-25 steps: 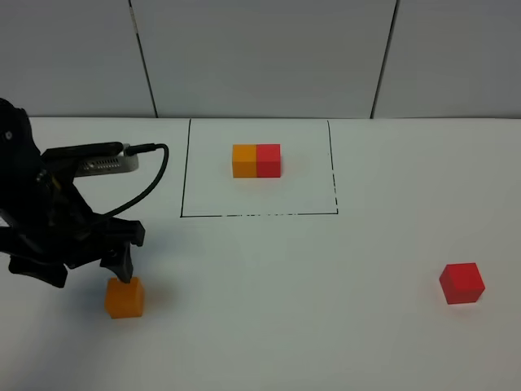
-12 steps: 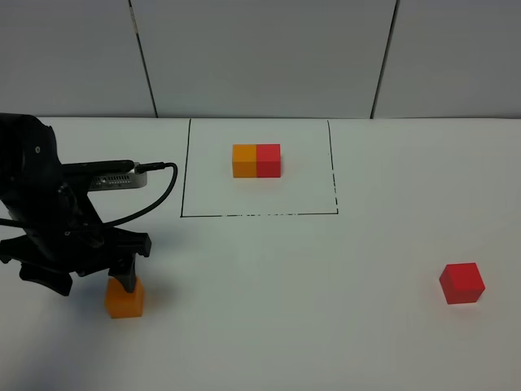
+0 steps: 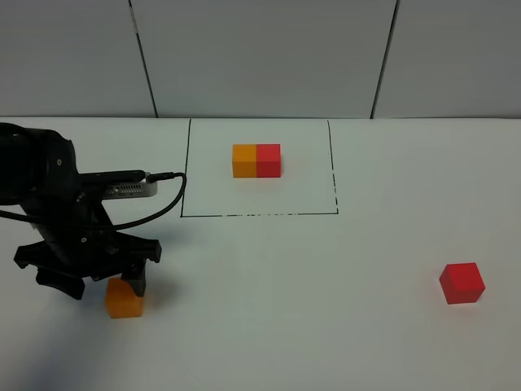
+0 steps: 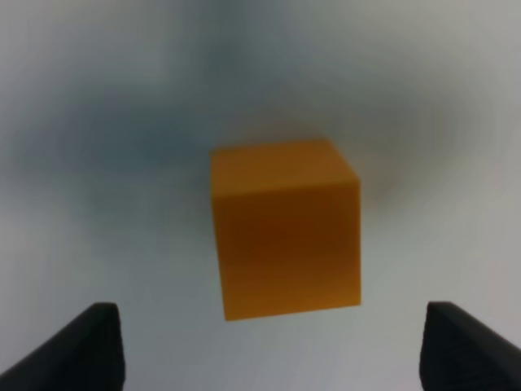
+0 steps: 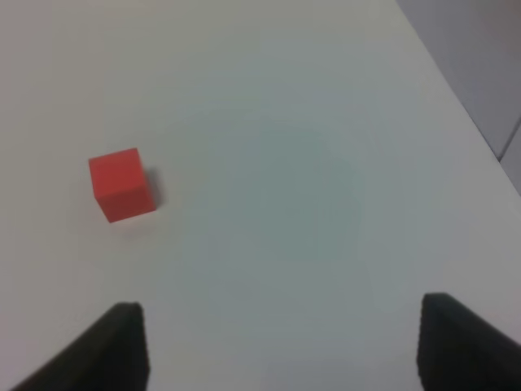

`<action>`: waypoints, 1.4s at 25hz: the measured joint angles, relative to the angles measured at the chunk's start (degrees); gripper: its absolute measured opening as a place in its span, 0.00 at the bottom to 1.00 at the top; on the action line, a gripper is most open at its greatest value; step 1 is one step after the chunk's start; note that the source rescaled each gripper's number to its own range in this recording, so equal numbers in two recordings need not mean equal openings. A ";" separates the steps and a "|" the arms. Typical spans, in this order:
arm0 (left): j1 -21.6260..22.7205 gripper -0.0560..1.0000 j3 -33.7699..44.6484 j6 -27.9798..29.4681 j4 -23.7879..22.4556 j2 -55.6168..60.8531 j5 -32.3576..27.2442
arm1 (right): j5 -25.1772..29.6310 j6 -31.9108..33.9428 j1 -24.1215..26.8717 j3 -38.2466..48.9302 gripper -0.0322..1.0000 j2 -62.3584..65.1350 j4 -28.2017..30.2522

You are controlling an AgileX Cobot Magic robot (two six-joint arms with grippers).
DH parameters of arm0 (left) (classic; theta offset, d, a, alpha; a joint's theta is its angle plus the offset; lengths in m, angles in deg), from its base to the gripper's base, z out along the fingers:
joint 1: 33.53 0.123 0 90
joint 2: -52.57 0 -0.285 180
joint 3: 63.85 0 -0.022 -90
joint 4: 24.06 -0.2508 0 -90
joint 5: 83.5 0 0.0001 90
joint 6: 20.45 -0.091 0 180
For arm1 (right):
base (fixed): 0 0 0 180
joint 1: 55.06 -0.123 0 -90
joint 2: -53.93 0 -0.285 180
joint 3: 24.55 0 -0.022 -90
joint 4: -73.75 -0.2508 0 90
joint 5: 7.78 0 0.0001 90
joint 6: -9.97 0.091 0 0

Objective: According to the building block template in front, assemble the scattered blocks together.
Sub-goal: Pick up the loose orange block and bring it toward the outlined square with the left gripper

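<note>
Since the earlier frames the left gripper (image 3: 106, 287) has shifted rightward and lower. It now hangs right over the small matte orange cube (image 3: 124, 300), covering the cube's upper right corner in the high view, where before only one fingertip met its top edge. The cube itself has not moved. In the left wrist view the left gripper (image 4: 273, 350) has its jaws wide apart, one dark fingertip (image 4: 98, 346) out to each side of the orange cube (image 4: 285, 228), with clear white surface between each pad and the cube's faces. That view is blurred, so whether the fingers have reached the cube's level cannot be told.

The small matte red cube (image 3: 461, 283) lies where it was, alone on the right side of the white table (image 3: 326, 326), well apart from the orange cube and close to the right border of the high view. The right gripper (image 5: 285, 350) hovers with jaws apart and nothing between them, the red cube (image 5: 122, 185) well ahead of it.

Bare table runs between the two cubes. Farther back, the joined orange-and-red two-block bar (image 3: 256, 160) sits unchanged inside the thin black drawn rectangle (image 3: 189, 163), near its far side. The table ends at grey wall panels (image 3: 260, 57).
</note>
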 joint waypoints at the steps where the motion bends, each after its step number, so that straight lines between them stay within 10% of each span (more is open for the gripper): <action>1: -0.38 0.93 0.00 0.06 -0.05 -0.28 0.35 | 0.00 0.00 0.00 0.00 0.44 0.00 0.00; 35: -1.34 0.91 -0.14 4.79 -0.10 -9.87 7.03 | 0.00 0.00 0.00 0.00 0.44 0.00 0.00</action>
